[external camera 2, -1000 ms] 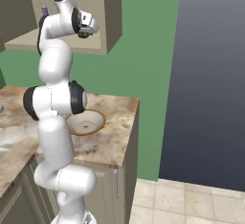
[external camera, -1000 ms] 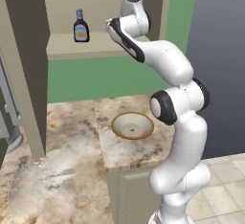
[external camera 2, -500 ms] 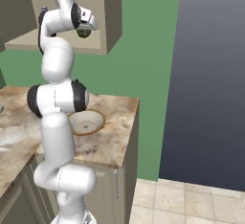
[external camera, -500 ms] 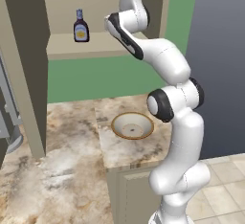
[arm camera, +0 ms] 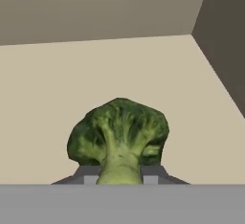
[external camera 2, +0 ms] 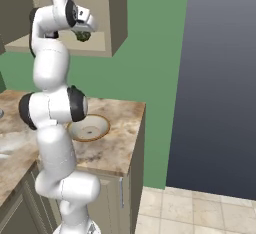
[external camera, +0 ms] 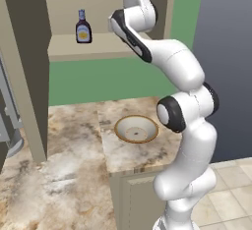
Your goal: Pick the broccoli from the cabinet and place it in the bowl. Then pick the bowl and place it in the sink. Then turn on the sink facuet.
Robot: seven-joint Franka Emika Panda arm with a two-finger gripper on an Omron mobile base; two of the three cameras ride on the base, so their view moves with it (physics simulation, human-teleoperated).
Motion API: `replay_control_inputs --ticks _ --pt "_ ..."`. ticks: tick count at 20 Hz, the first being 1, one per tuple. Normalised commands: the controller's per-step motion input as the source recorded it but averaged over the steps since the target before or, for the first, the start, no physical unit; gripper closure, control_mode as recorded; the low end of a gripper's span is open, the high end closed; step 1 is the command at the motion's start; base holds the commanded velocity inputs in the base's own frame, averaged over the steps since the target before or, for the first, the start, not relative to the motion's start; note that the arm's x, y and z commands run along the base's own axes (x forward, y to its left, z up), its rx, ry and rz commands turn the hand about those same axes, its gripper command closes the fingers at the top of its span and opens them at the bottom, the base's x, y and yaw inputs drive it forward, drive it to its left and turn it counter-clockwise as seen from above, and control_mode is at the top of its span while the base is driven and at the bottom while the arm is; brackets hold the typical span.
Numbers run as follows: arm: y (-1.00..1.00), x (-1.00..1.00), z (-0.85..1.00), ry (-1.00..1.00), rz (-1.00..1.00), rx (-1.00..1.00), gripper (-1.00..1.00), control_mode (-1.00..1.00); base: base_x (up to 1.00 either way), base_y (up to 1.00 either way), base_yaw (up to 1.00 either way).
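Beige cabinet (arm camera: 119, 70) shelf under broccoli (arm camera: 118, 139) clenched in the gripper (arm camera: 119, 175), marbled counter (external camera: 74, 175) and bowl (external camera: 136, 129) below

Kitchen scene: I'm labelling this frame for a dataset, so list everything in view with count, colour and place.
broccoli: one, dark green with paler stalk, inside the cabinet between the fingers.
cabinet: one, beige-tan, on the green wall above the counter.
sauce bottle: one, dark with yellow label, upright on the cabinet shelf, left of the arm.
bowl: one, cream with brown rim, on the counter beside the arm, nothing in it.
counter: one, mottled brown marble, below the cabinet.
floor: beige tiles, right of the counter.
gripper: one, fingers dark grey, shut on the broccoli stalk.
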Motion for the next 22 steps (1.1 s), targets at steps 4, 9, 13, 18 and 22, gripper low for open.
replay_control_inputs --ticks 4,9,13,18,22 --pt "0.00 -1.00 -0.15 -0.01 0.03 0.00 1.00 -1.00 0.00 0.00 0.00" --pt "0.00 -1.00 -0.13 0.00 0.03 0.00 1.00 -1.00 0.00 0.00 0.00" --pt "0.00 -1.00 -0.13 0.00 0.00 0.01 1.00 -1.00 0.00 0.00 0.00" --pt "0.00 -1.00 -0.28 0.00 0.00 0.05 1.00 -1.00 0.00 0.00 0.00" --pt "-0.02 -1.00 -0.56 0.04 0.00 0.00 1.00 -1.00 0.00 0.00 0.00"
